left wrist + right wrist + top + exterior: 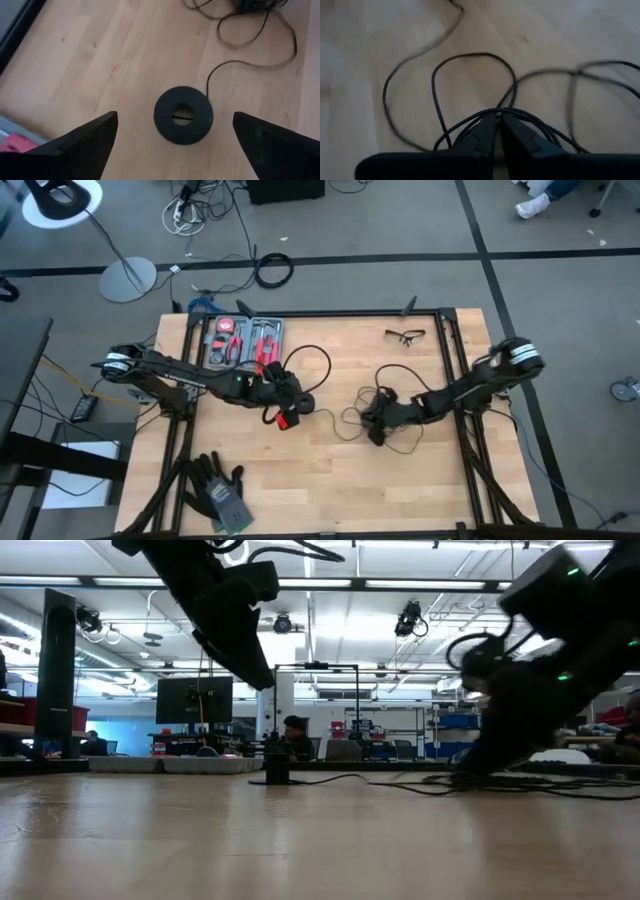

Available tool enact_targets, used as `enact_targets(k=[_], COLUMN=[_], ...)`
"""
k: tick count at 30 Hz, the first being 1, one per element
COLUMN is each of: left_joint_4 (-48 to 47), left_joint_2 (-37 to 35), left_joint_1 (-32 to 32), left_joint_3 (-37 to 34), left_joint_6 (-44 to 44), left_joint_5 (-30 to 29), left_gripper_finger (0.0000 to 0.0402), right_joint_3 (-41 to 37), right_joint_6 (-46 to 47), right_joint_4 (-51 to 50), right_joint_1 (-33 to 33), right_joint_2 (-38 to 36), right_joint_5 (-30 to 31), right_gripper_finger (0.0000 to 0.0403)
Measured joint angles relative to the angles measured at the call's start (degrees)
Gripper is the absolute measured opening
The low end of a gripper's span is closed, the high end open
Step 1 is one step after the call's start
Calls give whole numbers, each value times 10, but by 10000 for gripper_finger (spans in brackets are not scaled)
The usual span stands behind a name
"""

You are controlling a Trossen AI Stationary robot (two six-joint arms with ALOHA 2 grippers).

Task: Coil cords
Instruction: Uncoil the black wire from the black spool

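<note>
I'm scanning every view for lettering — nothing is showing that I can read. The tool case (243, 340) and the gloves (218, 488) are too small to tell — no labels, numbers or signs.

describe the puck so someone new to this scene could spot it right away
On the wooden table, look near the middle, just below the open left gripper. The puck lies flat there: a small round black disc with a hole in its centre, the thin cord trailing from its edge.
</note>
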Motion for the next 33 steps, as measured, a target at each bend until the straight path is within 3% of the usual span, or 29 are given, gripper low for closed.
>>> enact_targets(k=[6, 16, 22, 28, 33], left_joint_4=[26, 64, 74, 76, 72], left_joint_2=[-2, -65, -105, -111, -116], left_joint_1=[-2, -3, -3, -3, -4], left_joint_3=[-31, -107, -130, -131, -131], left_joint_6=[-7, -21, -27, -27, -26], left_joint_5=[2, 0, 1, 7, 5], left_gripper_finger=[400, 400, 400, 400, 400], right_joint_3=[62, 227, 340, 380, 356], right_joint_6=[-62, -224, -251, -232, -246], right_joint_4=[115, 108, 85, -9, -86], right_joint_1=[-61, -126, -176, -205, -201], right_joint_2=[128, 231, 304, 274, 188], right_joint_5=[-85, -113, -210, -325, -334], right_gripper_finger=[33, 33, 34, 32, 34])
